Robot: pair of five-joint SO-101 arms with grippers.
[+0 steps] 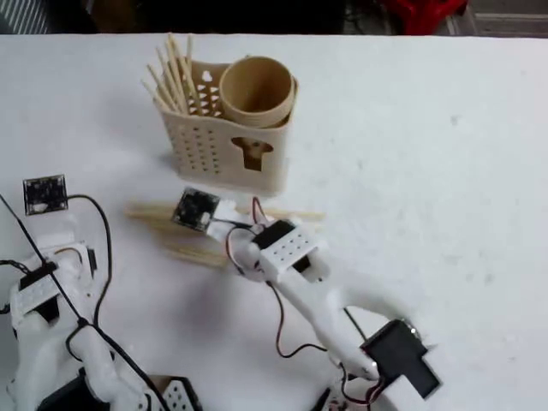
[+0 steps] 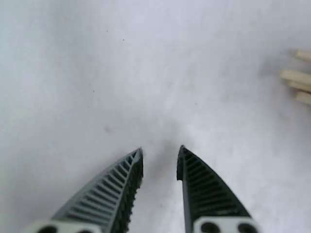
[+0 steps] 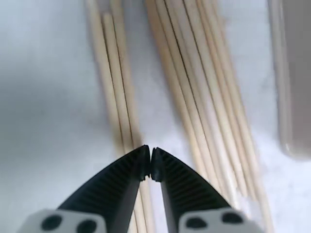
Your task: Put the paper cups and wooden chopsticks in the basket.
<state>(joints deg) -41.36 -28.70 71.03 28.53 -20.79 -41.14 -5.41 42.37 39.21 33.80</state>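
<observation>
The white tabletop carries a perforated basket near its far edge. A paper cup stands in the basket beside a bunch of upright chopsticks. Loose chopsticks lie flat just in front of the basket. The right claw hangs over them, its tips almost meeting above one stick; whether it pinches it I cannot tell. The left claw is partly open over bare tabletop, holding nothing

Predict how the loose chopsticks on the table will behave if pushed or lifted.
The chopsticks look thin and round, so probably roll when nudged. Straight, so likely stiff. One might slip from the narrow-tipped right claw.
</observation>
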